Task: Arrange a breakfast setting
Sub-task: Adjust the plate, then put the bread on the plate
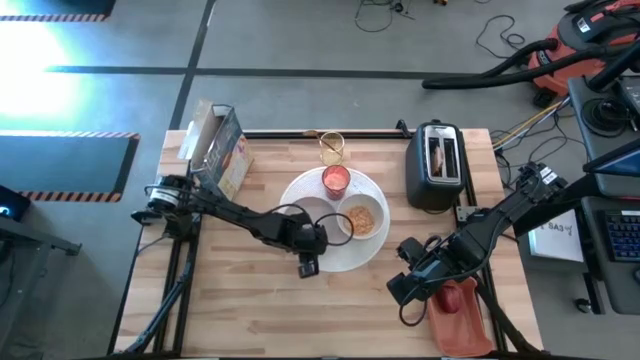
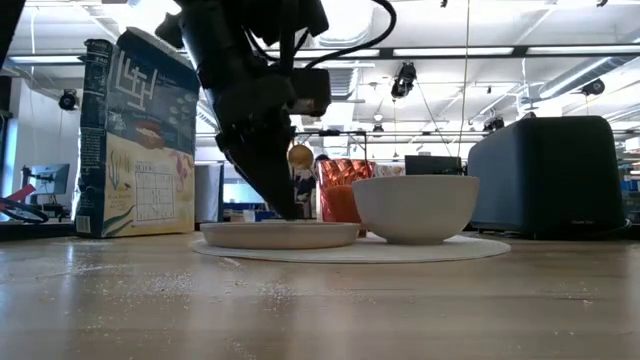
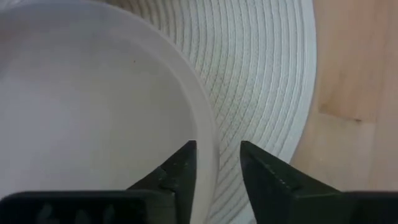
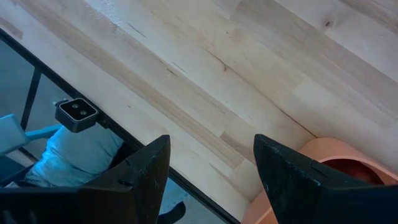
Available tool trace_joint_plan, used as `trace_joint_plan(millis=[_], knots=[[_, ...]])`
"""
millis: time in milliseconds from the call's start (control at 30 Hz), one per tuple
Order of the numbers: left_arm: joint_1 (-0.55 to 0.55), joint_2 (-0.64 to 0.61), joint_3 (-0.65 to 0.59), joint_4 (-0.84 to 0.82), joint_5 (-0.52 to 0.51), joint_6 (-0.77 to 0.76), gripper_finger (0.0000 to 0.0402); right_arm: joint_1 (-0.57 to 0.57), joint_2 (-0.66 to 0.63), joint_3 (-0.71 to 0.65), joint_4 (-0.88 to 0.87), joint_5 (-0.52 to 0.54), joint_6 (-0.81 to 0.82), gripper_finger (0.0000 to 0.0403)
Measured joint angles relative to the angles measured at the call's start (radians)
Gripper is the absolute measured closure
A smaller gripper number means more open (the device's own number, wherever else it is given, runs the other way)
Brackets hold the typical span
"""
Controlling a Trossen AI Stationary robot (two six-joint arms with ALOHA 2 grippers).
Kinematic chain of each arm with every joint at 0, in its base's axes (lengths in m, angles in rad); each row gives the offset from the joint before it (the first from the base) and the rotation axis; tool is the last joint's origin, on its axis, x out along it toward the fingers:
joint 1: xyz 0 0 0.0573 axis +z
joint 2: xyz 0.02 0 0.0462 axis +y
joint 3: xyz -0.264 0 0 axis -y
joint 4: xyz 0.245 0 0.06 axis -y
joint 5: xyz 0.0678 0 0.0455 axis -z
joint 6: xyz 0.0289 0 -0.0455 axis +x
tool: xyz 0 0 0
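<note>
High view: left hand (image 1: 309, 262) at the near-left rim of the plate (image 1: 308, 200) on a round mat (image 1: 360, 255); bowl (image 1: 362, 220) and red cup (image 1: 336, 180) alongside on the mat. Right hand (image 1: 410, 285) waits apart, fingers spread, empty.
Low view: plate (image 2: 280, 234) lies flat on the table (image 2: 320, 310), shallow.
Left wrist view: fingers (image 3: 183, 171) straddle the plate rim (image 3: 208, 134), slightly parted, not clamped.
Handling: likely stiff, slick, breakable; pinch the rim.

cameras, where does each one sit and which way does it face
High: above the table, straight down; both arms, left gripper at the plate.
Low: table height, level across; left arm over the plate, bowl beside.
Left wrist: past its gripper, open astride the plate rim.
Right wrist: open gripper over bare wood.
Shared: plate in high, low, left wrist.
</note>
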Motion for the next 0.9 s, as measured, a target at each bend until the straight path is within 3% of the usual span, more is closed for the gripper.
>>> trace_joint_plan(millis=[333, 600, 667, 900], knots=[[-0.132, -0.038, 0.030, -0.100, -0.077, 0.042, 0.0277, 0.000, 0.000, 0.000, 0.000, 0.000, 0.000, 0.0181], [-0.216, -0.163, -0.048, -0.059, -0.274, 0.010, 0.0277, 0.000, 0.000, 0.000, 0.000, 0.000, 0.000, 0.0181], [-0.216, -0.202, -0.085, -0.004, -0.254, 0.055, 0.0277, 0.000, 0.000, 0.000, 0.000, 0.000, 0.000, 0.0181], [-0.171, -0.390, -0.231, 0.166, 0.000, 0.305, 0.0277, 0.000, 0.000, 0.000, 0.000, 0.000, 0.000, 0.0181]])
